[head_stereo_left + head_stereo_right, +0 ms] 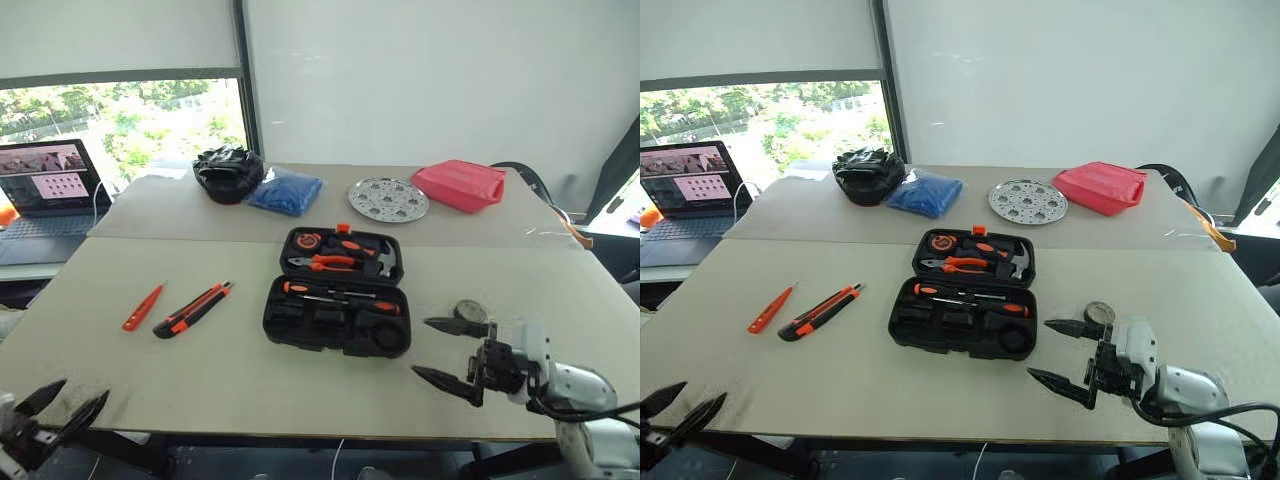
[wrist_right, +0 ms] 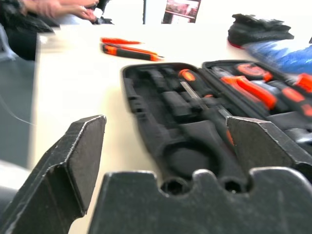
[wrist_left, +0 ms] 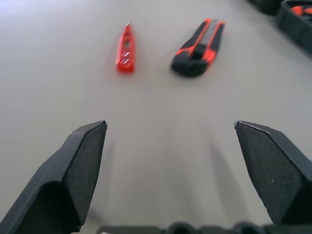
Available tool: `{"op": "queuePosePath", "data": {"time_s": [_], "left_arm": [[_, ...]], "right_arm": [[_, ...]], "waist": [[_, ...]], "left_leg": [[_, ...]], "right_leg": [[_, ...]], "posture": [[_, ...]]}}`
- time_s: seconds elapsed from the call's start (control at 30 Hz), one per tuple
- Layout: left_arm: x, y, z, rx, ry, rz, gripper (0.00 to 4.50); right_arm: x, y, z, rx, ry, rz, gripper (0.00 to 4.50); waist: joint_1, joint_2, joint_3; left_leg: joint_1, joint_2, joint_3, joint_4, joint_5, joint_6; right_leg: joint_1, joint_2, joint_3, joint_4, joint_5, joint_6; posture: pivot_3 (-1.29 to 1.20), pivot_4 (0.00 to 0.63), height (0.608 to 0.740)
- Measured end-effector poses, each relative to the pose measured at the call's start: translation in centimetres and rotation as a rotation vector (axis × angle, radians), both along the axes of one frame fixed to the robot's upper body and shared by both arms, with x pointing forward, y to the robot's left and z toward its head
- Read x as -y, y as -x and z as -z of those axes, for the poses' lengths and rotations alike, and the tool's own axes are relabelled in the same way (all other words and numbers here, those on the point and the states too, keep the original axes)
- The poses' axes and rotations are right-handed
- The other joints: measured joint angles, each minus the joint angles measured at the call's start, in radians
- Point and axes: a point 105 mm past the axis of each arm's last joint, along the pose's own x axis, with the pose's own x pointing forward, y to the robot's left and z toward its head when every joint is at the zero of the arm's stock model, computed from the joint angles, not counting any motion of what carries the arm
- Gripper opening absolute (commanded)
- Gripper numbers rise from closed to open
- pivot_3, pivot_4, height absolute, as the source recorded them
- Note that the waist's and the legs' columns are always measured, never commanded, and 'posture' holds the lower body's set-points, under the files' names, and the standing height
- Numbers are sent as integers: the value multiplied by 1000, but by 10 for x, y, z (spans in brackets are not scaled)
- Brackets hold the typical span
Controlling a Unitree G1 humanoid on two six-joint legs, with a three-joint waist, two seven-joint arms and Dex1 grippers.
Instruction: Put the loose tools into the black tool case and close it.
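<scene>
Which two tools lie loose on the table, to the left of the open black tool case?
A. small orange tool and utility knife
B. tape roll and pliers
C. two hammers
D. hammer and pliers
A: the small orange tool and the orange-black utility knife lie side by side on the table, apart from the black tool case.

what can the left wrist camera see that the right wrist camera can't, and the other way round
Left wrist view alone: the left end effector, open, over bare table.

Right wrist view alone: the right end effector, open, pointing at the open black tool case's shaped slots, with a screwdriver and pliers inside; a black fabric heap, a blue bag, a laptop and a person's hand beyond.

Both: the utility knife and the small orange tool, loose on the table, and part of the case.
</scene>
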Motion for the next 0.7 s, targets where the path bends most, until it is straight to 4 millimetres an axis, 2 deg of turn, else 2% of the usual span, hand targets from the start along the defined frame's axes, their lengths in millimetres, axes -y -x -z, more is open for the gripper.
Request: {"op": "queuePosePath", "data": {"time_s": [0.13,0.3,0.43,0.53,0.6,0.7], "left_arm": [[-7,-3,-8,43,-29,-43,4500],[-12,-33,-33,95,-25,-57,4500],[-16,-78,-58,28,40,-108,4500],[2,-115,-70,-49,91,-63,4500],[15,-136,-70,-123,101,-12,4500],[25,-159,-63,-219,90,8,4500]], "right_arm": [[-9,2,-10,91,-30,4,4442],[-22,3,-14,139,-45,-29,4442],[-29,-1,-22,130,-54,-71,4442],[-33,-3,-28,124,-68,-95,4442],[-37,-5,-31,132,-71,-110,4442],[-43,-7,-36,146,-76,-129,4442]], "waist": [[3,0,0],[6,-1,-1],[10,-2,0],[12,-2,0],[12,-2,0],[3,-2,0]], "left_leg": [[0,0,0,0,0,0],[0,0,-1,0,0,0],[0,-1,-1,0,0,-1],[0,-1,-2,0,0,-1],[0,-2,-2,0,0,-1],[-1,-2,-1,-1,0,-1]], "right_leg": [[0,0,0,0,0,0],[0,0,0,1,0,0],[0,0,-1,2,0,0],[0,0,-1,3,0,0],[-2,0,-1,6,0,0],[-4,1,-1,7,0,0]], "posture": [[0,150,740],[0,150,740],[0,150,740],[0,150,740],[0,150,740],[0,150,740]]}}
